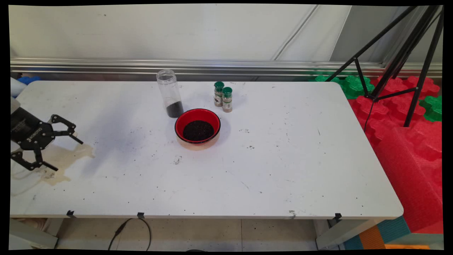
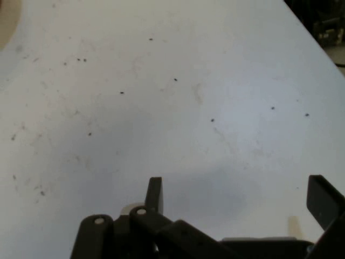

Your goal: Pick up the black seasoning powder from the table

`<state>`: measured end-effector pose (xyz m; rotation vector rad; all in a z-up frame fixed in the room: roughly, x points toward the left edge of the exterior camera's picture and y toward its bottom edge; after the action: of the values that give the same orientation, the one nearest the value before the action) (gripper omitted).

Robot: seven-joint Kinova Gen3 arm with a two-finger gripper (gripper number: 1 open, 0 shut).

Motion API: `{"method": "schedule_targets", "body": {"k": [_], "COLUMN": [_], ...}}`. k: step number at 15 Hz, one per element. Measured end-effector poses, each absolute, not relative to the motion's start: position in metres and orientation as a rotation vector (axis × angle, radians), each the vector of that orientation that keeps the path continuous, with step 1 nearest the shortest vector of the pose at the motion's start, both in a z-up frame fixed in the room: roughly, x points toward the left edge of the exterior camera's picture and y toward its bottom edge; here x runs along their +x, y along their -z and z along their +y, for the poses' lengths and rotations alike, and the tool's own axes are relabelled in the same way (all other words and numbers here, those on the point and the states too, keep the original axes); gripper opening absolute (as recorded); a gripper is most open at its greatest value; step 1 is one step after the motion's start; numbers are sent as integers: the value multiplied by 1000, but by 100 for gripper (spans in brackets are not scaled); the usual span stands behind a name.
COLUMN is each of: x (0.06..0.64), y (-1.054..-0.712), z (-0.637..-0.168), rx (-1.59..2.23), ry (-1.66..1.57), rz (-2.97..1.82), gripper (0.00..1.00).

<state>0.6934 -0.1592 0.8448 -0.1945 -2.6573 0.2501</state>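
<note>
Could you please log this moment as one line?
black two-finger pincer: open, empty, left above white table | red bowl of dark grains: centre | clear plastic jar: behind bowl

Standing at centre: white counter [image 1: 283, 170], surface showing scattered dark specks, scuffs and a tan stain [image 1: 67, 159] near left edge. Running behind: pale wall [image 1: 141, 32] with a metal rail [image 1: 212, 65] along its base. Lying at right: red and green interlocking foam mats [image 1: 407, 117], stacked beside the counter. Standing on mats: black tripod [image 1: 400, 60]. Showing below counter: tiled floor [image 1: 212, 233] with a black cable [image 1: 131, 232] looping. Falling evenly: soft light, faint shadows only.
</note>
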Motion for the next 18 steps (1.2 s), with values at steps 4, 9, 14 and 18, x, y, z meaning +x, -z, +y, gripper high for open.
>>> {"method": "schedule_targets", "body": {"k": [4, 9, 14, 18], "x": [688, 676, 666, 658], "y": [-851, -860, -867, -871], "z": [-165, -176, -187, -197], "rx": [-120, 12, 139, 247], "ry": [-267, -301, -330, -350], "rz": [-2649, -2630, -2607, -2584], "gripper": [100, 100, 100, 100]}}
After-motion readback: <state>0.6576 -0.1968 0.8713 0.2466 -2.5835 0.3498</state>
